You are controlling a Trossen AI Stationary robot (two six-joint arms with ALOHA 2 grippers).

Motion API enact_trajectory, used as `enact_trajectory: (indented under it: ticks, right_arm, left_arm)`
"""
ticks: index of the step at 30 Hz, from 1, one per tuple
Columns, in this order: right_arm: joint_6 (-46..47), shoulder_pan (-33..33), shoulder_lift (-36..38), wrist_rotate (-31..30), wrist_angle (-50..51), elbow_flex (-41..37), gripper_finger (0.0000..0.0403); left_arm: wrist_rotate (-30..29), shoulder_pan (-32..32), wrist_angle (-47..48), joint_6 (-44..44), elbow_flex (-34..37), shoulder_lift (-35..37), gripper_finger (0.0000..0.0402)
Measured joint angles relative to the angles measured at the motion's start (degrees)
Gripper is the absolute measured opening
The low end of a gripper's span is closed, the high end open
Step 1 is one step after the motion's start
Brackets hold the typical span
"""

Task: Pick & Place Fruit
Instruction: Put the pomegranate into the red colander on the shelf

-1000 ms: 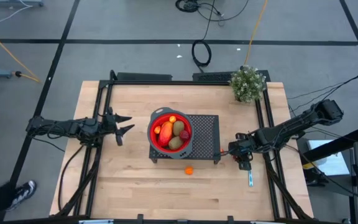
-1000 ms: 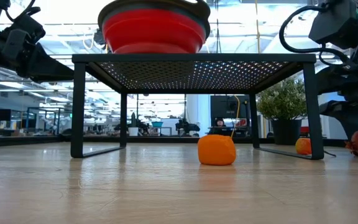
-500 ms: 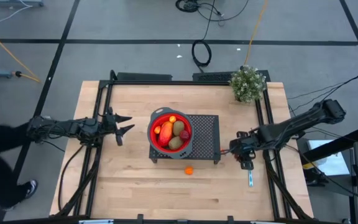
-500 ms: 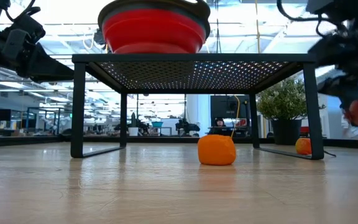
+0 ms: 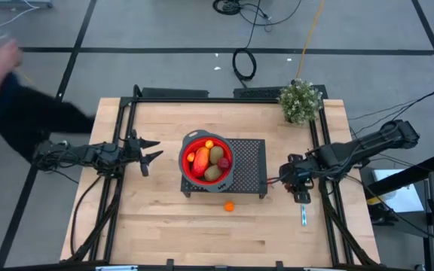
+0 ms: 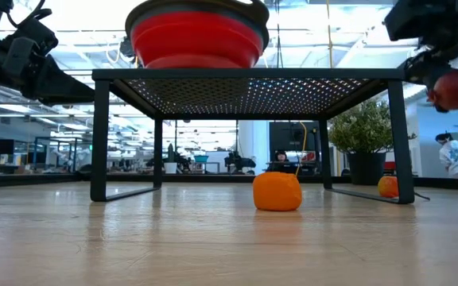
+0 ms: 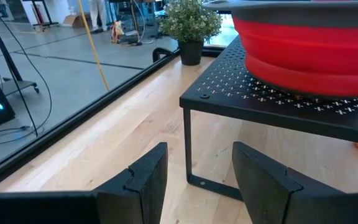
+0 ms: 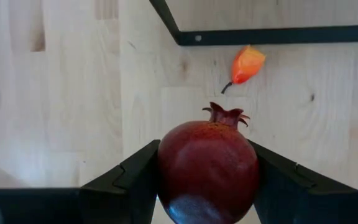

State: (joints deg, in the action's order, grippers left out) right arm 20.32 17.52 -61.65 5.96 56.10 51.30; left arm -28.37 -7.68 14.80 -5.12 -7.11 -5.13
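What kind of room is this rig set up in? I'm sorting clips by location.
Probably a lab or workshop: a wooden bench framed by black rails stands on a grey floor marked with dark tape lines, cables trail behind it, and the low view shows an open hall under ceiling lights.

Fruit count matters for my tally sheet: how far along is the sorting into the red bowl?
Done: several pieces already lie in the red bowl on the black rack. In hand: the right gripper is shut on a dark red pomegranate, raised off the table beside the rack. Left: an orange ball and a small orange piece on the table. The left gripper waits open, left of the bowl.
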Motion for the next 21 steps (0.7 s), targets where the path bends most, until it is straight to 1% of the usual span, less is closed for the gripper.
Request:
enact_trajectory:
  ticks: [6, 19, 21]
  right_arm:
    - [0.0, 0.0, 0.0, -0.1, 1.5, 1.8, 0.02]
    - [0.0, 0.0, 0.0, 0.1, 3.8, 1.8, 0.02]
    - [0.0, 0.0, 0.0, 0.9, 3.8, 1.8, 0.02]
  left_arm:
    - [0.0, 0.0, 0.0, 0.2, 0.0, 0.0, 0.018]
    - [0.5, 0.0, 0.0, 0.2, 0.0, 0.0, 0.018]
    - [0.4, 0.0, 0.0, 0.2, 0.0, 0.0, 0.0179]
